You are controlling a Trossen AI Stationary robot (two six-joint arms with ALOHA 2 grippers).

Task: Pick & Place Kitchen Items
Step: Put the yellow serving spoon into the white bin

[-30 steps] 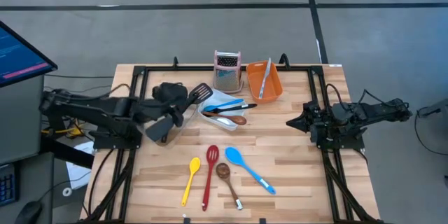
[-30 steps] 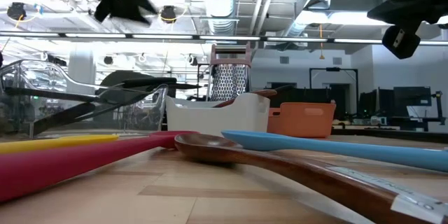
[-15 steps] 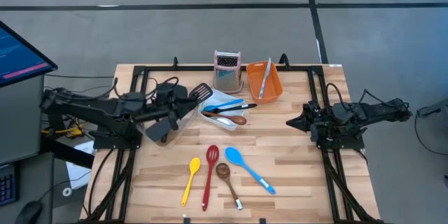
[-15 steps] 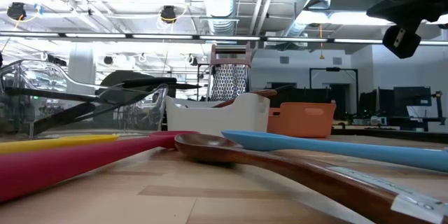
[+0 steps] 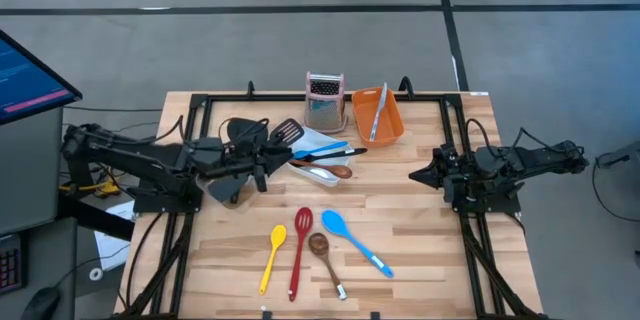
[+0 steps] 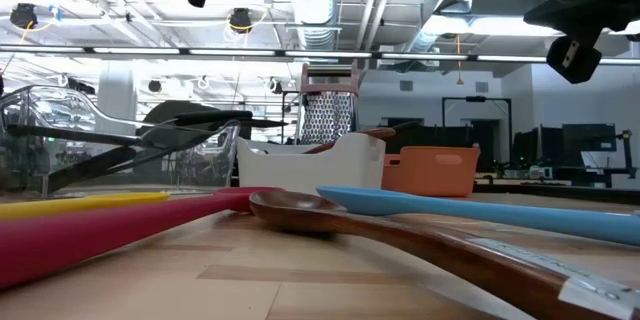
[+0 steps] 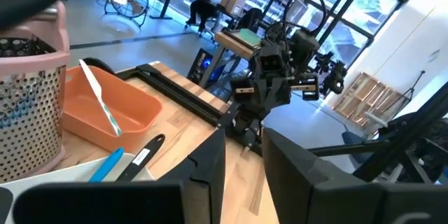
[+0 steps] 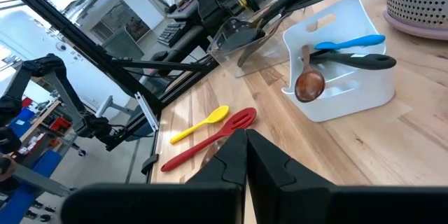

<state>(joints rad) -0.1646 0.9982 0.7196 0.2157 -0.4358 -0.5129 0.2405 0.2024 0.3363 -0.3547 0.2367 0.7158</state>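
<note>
- The left gripper (image 5: 268,156) hangs above the clear tub (image 5: 232,182), just beside the white tub (image 5: 312,160). Its fingers (image 7: 210,175) stand slightly apart with nothing between them.
- The black spatulas (image 5: 284,133) lean out of the clear tub close to that gripper; the arm hides their handles from above.
- A blue spoon (image 8: 348,42), a black-handled tool (image 8: 357,60) and a wooden spoon (image 8: 309,80) lie in the white tub ahead of the left gripper.
- The right gripper (image 5: 418,174) waits well apart at the table's right side, fingers pressed together and empty.
- Between the arms, nearer the front edge, lie a yellow spoon (image 5: 271,257), a red slotted spoon (image 5: 299,251), a wood-handled spoon (image 5: 326,260) and a second blue spoon (image 5: 354,242).
- In the orange tub (image 5: 388,120) a thin utensil (image 5: 377,112) is too small to identify.
</note>
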